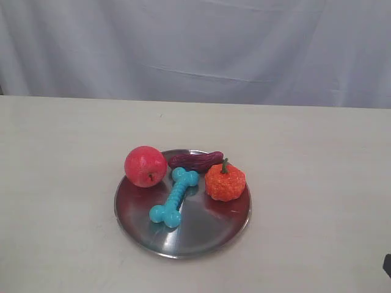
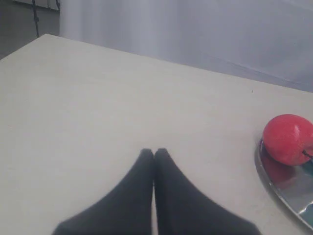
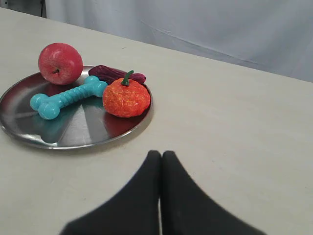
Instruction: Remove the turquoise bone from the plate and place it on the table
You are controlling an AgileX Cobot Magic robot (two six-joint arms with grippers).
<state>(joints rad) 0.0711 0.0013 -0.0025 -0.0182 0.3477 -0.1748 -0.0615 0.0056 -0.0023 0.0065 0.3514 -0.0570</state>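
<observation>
Clenched is how you have both claws right now: the left claw [image 2: 154, 152] shows its two dark fingers pressed tip to tip with nothing between them, and the right claw [image 3: 161, 154] looks the same, so neither is carrying anything. Your target, the turquoise bone [image 1: 176, 198], lies flat on the plate [image 1: 183, 245], slanting from the near left up toward the far middle. Its far knobs sit just beside the red apple [image 1: 145, 166] and the dark purple toy [image 1: 195, 161], with the orange pumpkin [image 1: 225, 181] close on the right. That crowding is why the near end matters. The near knobs and most of the ribbed shaft rest on bare steel with nothing around them, so that is probably where you have room to close fingers. Your left claw is over bare table [image 1: 61, 152] to the left of the plate, and from there its camera catches only the apple and a sliver of rim. Your right claw is off to the plate's right and sees the whole bone, though the pumpkin stands between it and the bone's far end. Either way, you will need to open up before descending. The table is free on all sides for the set-down, and I would guess the shiny plate could slide if nudged.
</observation>
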